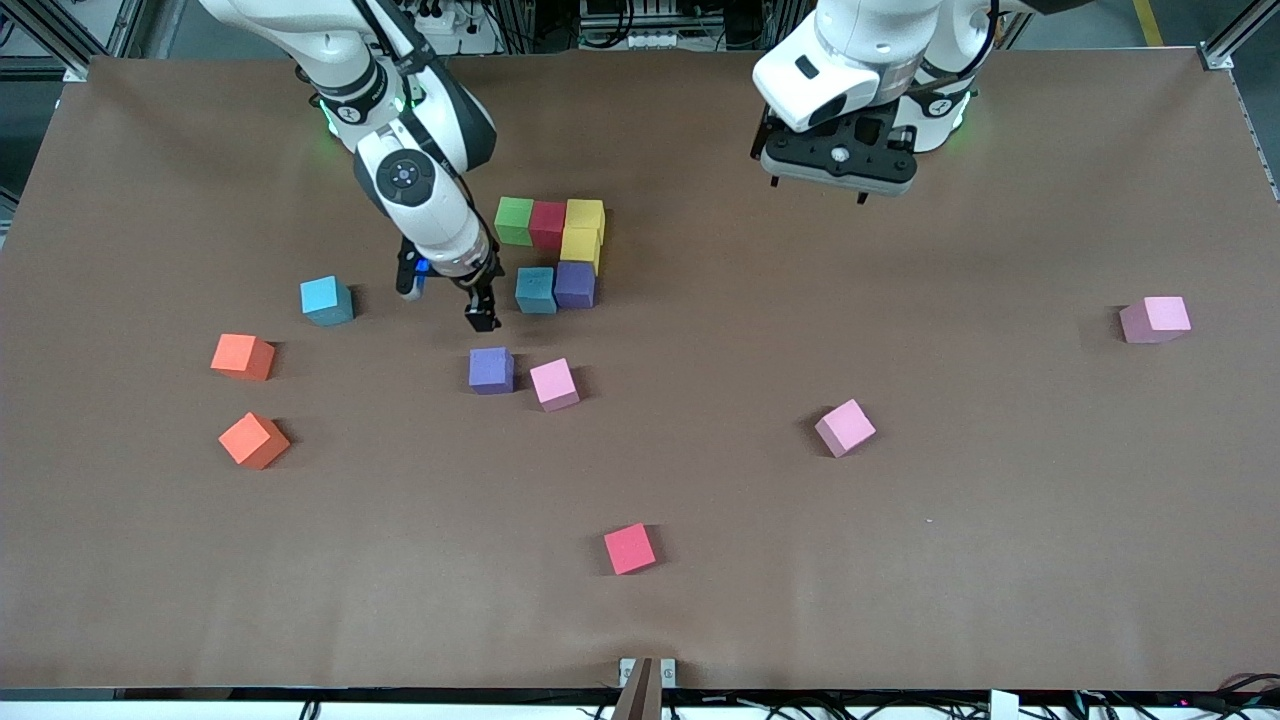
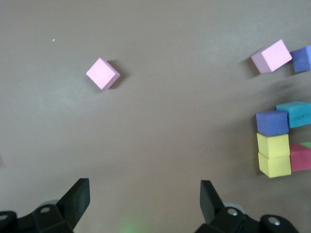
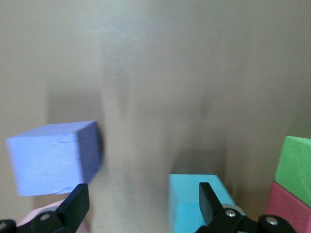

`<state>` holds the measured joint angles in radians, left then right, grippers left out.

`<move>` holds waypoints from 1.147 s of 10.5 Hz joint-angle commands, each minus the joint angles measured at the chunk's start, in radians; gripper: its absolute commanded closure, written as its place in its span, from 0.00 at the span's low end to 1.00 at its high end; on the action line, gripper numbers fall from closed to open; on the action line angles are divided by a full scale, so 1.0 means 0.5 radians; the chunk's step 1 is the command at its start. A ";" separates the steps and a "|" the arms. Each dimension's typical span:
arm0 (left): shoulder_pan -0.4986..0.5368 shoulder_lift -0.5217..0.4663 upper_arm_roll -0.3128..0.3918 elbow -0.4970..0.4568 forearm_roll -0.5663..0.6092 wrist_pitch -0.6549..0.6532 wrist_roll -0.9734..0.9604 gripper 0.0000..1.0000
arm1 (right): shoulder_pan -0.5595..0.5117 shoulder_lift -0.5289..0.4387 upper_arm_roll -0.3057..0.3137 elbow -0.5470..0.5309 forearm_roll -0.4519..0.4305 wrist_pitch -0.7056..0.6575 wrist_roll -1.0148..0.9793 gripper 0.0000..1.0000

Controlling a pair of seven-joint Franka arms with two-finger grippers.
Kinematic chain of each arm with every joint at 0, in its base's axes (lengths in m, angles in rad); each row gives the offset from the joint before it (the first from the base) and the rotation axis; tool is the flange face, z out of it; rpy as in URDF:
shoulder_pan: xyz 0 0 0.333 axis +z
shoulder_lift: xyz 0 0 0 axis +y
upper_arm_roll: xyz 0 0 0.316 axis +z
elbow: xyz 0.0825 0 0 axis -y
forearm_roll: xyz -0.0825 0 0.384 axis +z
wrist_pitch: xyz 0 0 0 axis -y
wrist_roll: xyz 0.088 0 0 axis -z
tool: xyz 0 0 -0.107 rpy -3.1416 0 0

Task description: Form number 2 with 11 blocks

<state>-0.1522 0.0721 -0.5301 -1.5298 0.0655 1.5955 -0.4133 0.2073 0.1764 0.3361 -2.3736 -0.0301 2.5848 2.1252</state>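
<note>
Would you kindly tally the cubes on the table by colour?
Green: 1
Red: 2
Yellow: 2
Blue: 2
Purple: 2
Pink: 3
Orange: 2
Total: 14

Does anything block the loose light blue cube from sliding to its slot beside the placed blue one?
Yes: the right end effector hangs open, low between the loose light blue cube and the placed blue cube; otherwise only bare table.

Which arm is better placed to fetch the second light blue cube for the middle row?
Right: the right gripper, open, is beside the figure, near the loose light blue cube. The left gripper waits far off.
</note>
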 commanded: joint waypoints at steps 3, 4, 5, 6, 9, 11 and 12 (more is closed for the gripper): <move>-0.027 0.214 -0.004 0.025 0.081 0.290 0.023 0.00 | -0.141 -0.028 0.003 0.234 -0.053 -0.276 -0.427 0.00; -0.030 0.273 -0.004 0.025 0.081 0.385 0.017 0.00 | -0.160 -0.028 -0.006 0.280 -0.053 -0.322 -0.540 0.00; -0.045 0.343 -0.004 0.025 0.084 0.517 0.017 0.00 | -0.166 -0.025 -0.037 0.317 -0.053 -0.356 -0.660 0.00; -0.073 0.429 -0.004 0.025 0.093 0.664 0.032 0.00 | -0.163 -0.018 -0.077 0.347 -0.053 -0.380 -0.773 0.00; -0.269 0.738 -0.008 0.135 0.356 1.017 0.041 0.00 | -0.169 -0.003 -0.181 0.378 -0.050 -0.381 -1.224 0.00; -0.324 0.871 -0.004 0.145 0.455 1.247 0.041 0.00 | -0.169 0.000 -0.254 0.403 -0.047 -0.387 -1.534 0.00; -0.328 0.911 -0.004 0.145 0.473 1.297 0.041 0.00 | -0.169 0.000 -0.291 0.403 -0.044 -0.387 -1.699 0.00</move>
<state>-0.3122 0.4858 -0.5332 -1.4972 0.2700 2.2188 -0.4082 0.1361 0.1724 0.2022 -2.1904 -0.0432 2.4090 1.3802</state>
